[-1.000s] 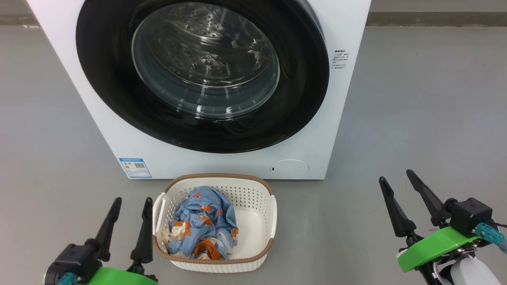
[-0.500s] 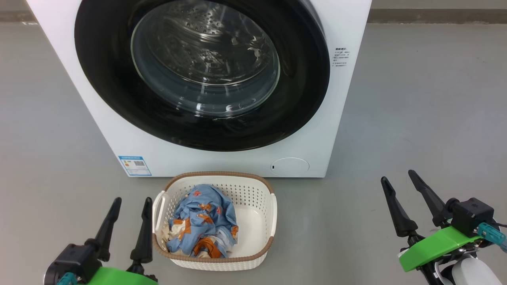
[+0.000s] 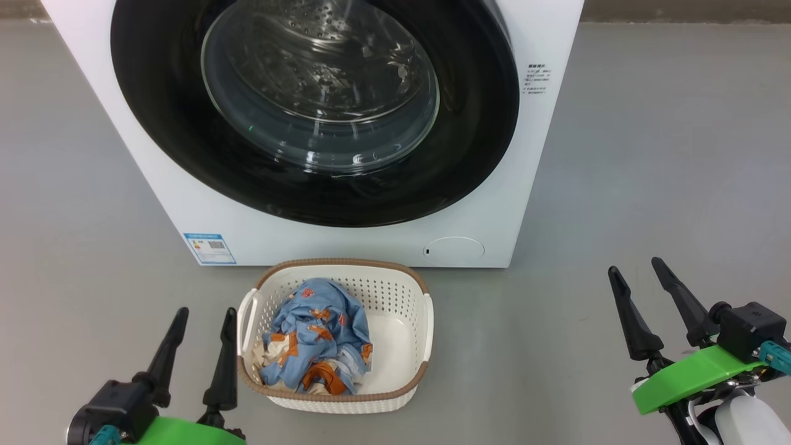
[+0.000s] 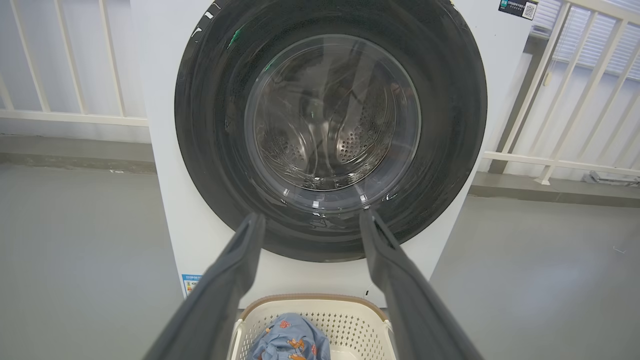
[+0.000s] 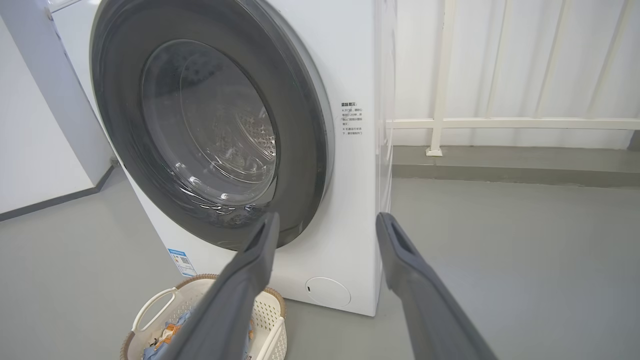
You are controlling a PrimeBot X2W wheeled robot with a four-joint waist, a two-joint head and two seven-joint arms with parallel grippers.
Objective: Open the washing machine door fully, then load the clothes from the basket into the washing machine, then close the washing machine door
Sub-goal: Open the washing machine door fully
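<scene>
The washing machine [image 3: 494, 185] is a white box, and its washing machine door [image 3: 160, 148], a wide black rim around clear glass, stands slightly ajar at the front. On the floor in front of it stands the cream basket [image 3: 415, 346] holding the light blue and orange clothes [image 3: 315, 337]. My left gripper [image 3: 206, 313] is open just left of the basket. Far to the right, my right gripper [image 3: 634, 267] is open over bare floor. In the left wrist view the left gripper [image 4: 311, 217] faces the door [image 4: 210, 125]. The right gripper [image 5: 328, 220] faces the machine's right front corner [image 5: 360, 200].
Grey floor [image 3: 649, 154] spreads on both sides of the machine. A white railing [image 4: 550, 160] runs behind it along a low kerb. A round white flap [image 3: 454, 250] and a blue sticker [image 3: 209, 247] sit low on the machine's front.
The head camera has moved, so machine and basket sit slightly higher in the picture. The right gripper has drifted a little to the right. Both grippers remain open and empty.
</scene>
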